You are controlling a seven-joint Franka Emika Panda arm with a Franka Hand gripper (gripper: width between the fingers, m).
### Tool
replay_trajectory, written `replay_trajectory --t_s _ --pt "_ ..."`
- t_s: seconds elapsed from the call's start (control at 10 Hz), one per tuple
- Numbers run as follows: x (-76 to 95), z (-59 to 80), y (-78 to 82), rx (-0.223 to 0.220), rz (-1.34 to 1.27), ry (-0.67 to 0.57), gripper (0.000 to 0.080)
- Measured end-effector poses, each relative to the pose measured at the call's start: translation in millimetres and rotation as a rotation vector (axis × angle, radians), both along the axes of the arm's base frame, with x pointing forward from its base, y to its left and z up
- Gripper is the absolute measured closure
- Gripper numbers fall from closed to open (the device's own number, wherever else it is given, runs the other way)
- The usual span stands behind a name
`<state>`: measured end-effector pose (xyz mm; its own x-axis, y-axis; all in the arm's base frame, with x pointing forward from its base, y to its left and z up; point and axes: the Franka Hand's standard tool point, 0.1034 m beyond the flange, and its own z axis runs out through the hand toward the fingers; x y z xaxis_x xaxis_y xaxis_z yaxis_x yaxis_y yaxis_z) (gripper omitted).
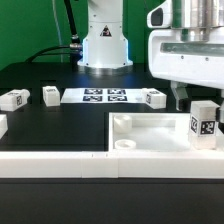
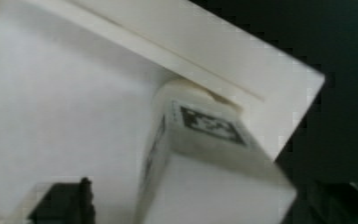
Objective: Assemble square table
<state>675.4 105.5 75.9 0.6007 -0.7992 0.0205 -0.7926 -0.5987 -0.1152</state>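
Clock positions refer to the exterior view's frame.

Surface: matte black bench (image 1: pixel 40 125). Room: plain green backdrop (image 1: pixel 30 30) behind it, 10 to 11 o'clock. The arm's white base (image 1: pixel 103 45) sits at 12, at the bench's far side. The marker board (image 1: pixel 93 96) lies flat just above centre. A long white border wall (image 1: pixel 50 162) runs across the whole near edge at 6.

The table top (image 1: pixel 150 135) lies flat with its rim up at 4 o'clock, just beside the border wall; can't tell if they touch. Its right side is cut off by the frame.

The upright leg (image 1: pixel 205 122) stands on the table top at 3 o'clock, tag facing the camera. The wrist view puts that leg (image 2: pixel 202 130) tight in a corner of the rim (image 2: pixel 247 60).

Loose legs on the bench:
- one leg (image 1: pixel 12 98) and another leg (image 1: pixel 50 95) at 9 o'clock
- a third leg (image 1: pixel 153 97) at 2, just off the marker board's end
- not a leg but a piece of the white border wall, clipped by the frame at 9

The gripper (image 1: pixel 202 100) is lowered to the top of the upright leg at 3 o'clock. Its jaws are spread wide and grip nothing. In the wrist view the gripper (image 2: pixel 197 205) straddles the leg, with clear space between the leg and the dark fingertip (image 2: pixel 60 200). The exterior view shows the same gap beside the finger (image 1: pixel 180 98).
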Motion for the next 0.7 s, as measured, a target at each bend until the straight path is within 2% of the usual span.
replay_trajectory --t_s 0.1,0.4,0.5,0.7 --pt "-1.5 -0.8 4.5 -0.014 0.07 -0.001 0.0158" --pt "-0.9 -1.1 0.0 -0.035 0.255 -0.01 0.0151" --pt "0.8 -0.7 -5.5 -0.07 0.482 -0.024 0.0151" --pt "5.7 -1.3 -15.7 -0.106 0.715 -0.052 0.0151"
